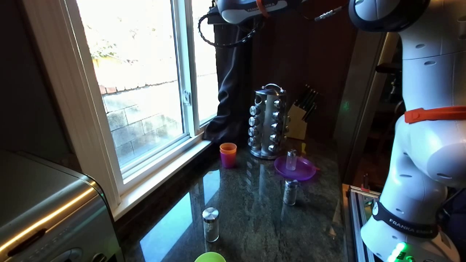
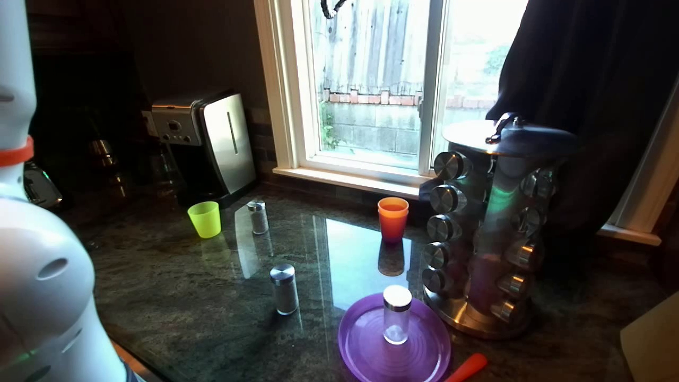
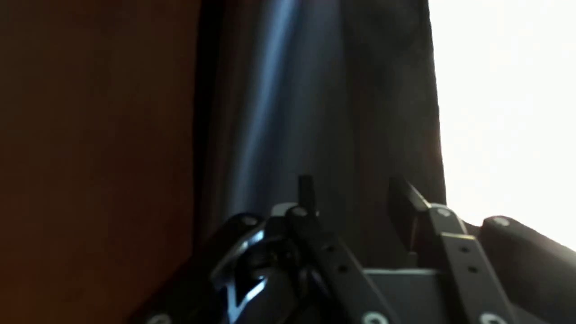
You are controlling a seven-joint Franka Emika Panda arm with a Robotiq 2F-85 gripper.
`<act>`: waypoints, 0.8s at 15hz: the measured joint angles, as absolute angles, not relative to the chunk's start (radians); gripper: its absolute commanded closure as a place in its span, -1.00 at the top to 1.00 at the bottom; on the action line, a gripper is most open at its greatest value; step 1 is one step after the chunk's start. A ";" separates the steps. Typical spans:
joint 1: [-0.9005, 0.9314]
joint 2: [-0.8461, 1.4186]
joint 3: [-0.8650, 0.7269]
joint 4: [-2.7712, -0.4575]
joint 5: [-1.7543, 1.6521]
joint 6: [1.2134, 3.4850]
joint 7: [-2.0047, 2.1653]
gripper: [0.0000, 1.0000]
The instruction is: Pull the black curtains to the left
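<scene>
From where I stand, the gripper [image 3: 353, 189] has its fingers well apart, nothing clamped between them. The black curtain [image 3: 324, 112] hangs just ahead of the fingertips — whether they touch it, I can't tell. Past the cloth's edge, to one side of the fingers, the sliding window [image 1: 184, 83] is mostly uncovered, so I'd judge the pull not yet done: grasping and drawing left remain. It falls in soft vertical folds — one with a bluish sheen — and rumples below the fingers near the windowsill [image 1: 164, 173].
</scene>
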State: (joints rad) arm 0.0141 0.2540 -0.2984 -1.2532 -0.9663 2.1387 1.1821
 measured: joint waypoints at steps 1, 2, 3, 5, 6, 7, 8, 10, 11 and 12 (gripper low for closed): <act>0.014 0.274 -0.299 -1.244 -0.985 2.139 1.217 0.73; 0.014 0.294 -0.299 -1.232 -1.001 2.139 1.249 0.87; 0.014 0.314 -0.300 -1.218 -1.017 2.140 1.282 0.98; 0.015 0.350 -0.300 -1.184 -1.050 2.140 1.342 1.00; 0.016 0.368 -0.302 -1.164 -1.069 2.140 1.370 1.00; 0.016 0.385 -0.305 -1.144 -1.088 2.140 1.394 1.00; 0.016 0.402 -0.310 -1.123 -1.107 2.140 1.415 1.00; 0.016 0.434 -0.324 -1.085 -1.133 2.135 1.445 1.00; 0.015 0.446 -0.332 -1.071 -1.143 2.129 1.455 1.00; 0.014 0.456 -0.340 -1.058 -1.149 2.125 1.463 1.00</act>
State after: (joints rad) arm 0.0139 0.4561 -0.3402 -1.0580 -1.1491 2.1251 1.4634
